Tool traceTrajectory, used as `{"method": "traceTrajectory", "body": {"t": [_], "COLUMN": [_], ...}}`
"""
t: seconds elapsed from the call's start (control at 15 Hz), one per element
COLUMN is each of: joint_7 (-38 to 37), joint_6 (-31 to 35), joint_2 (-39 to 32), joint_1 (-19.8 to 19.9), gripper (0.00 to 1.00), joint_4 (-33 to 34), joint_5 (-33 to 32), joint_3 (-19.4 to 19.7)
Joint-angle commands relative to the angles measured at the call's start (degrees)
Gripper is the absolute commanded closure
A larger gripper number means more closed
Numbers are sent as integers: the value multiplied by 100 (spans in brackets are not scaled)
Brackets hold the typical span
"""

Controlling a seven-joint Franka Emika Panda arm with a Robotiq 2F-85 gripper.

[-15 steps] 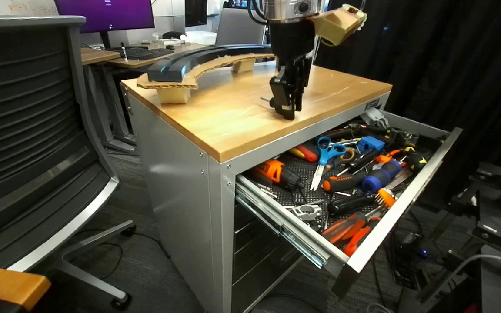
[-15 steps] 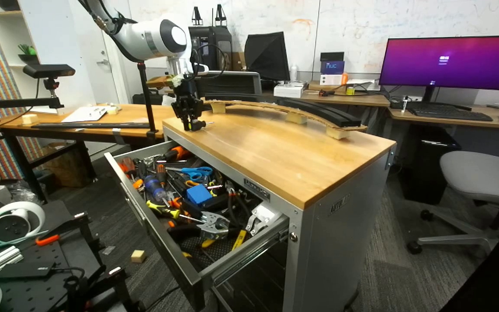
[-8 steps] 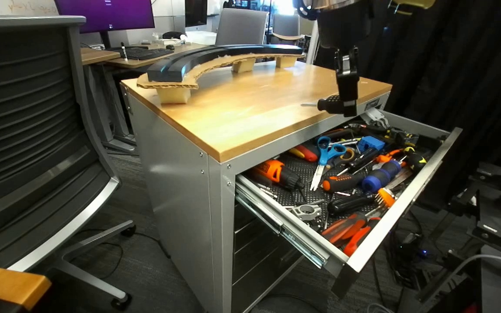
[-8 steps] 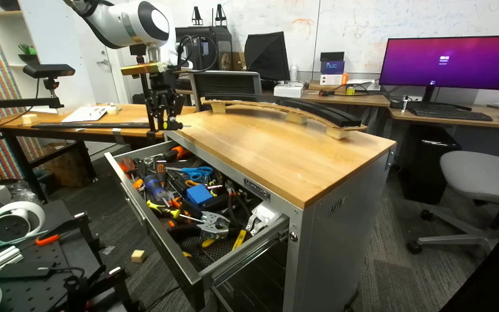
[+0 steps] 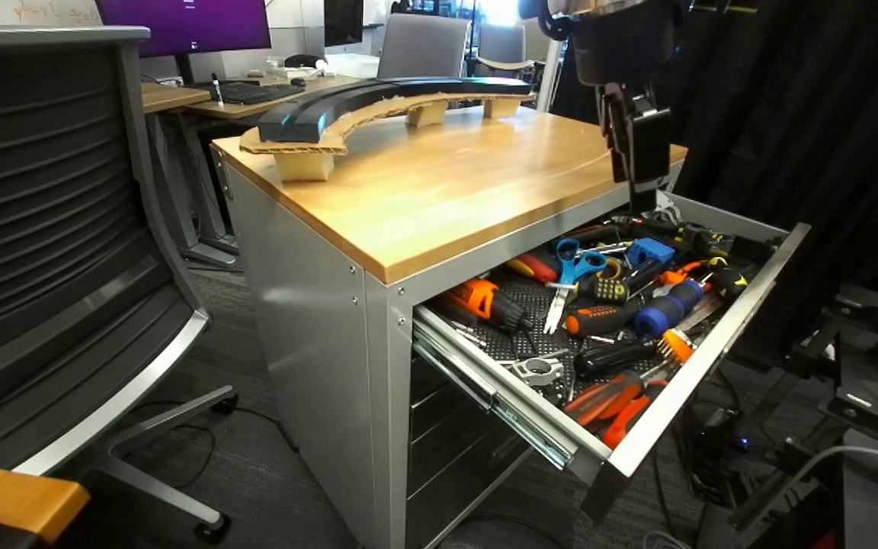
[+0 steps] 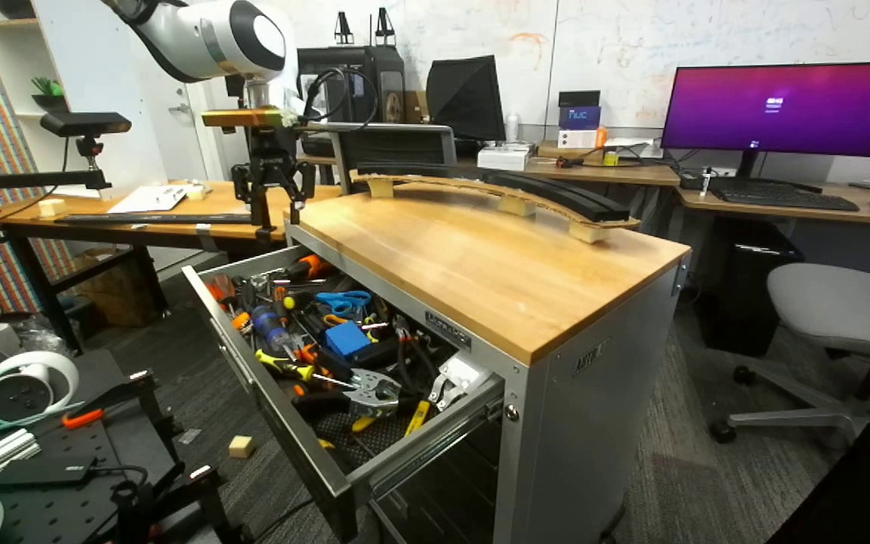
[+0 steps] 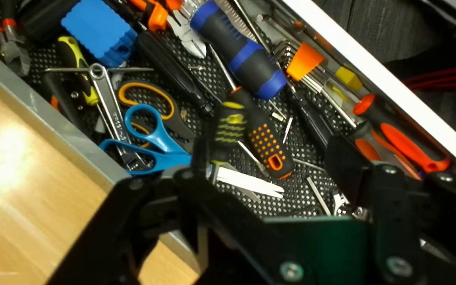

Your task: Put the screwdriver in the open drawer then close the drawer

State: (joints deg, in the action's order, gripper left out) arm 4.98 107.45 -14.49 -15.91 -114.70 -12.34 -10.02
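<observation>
Scribbled whiteboard; dark carpet; black curtain; grey swivel chair.

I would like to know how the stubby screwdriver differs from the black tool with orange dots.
The stubby screwdriver has yellow marks on its grip; the dotted tool has orange dots instead. The stubby screwdriver's grip is shorter than the dotted tool's. The stubby screwdriver ends in yellow, the dotted tool in orange. Both have mainly black grips.
</observation>
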Motion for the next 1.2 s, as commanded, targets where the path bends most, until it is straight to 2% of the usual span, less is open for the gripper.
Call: {"method": "traceTrajectory", "body": {"t": [0.0,0.27,0.4,0.47,0.53,0.6,0.67,0.93,1.13], "joint_7": [338,-300,-510,-593,-595,-552,-495,-471,-637], "joint_6": [-615,-1279,-1019,-846,-714,-522,-359,541,976], "joint_2": [736,1258,1499,1568,1529,1426,1287,655,291], "joint_1": [257,474,657,766,880,1005,1113,1330,1273], "gripper": [0,0,0,25,26,31,41,71,95], "joint_4": [-715,-1838,-2454,-2719,-2875,-2974,-2999,-2698,-2464], "joint_5": [390,788,1133,1211,1305,1383,1505,1979,1760], "joint_3": [-79,69,194,292,394,513,613,770,710]}}
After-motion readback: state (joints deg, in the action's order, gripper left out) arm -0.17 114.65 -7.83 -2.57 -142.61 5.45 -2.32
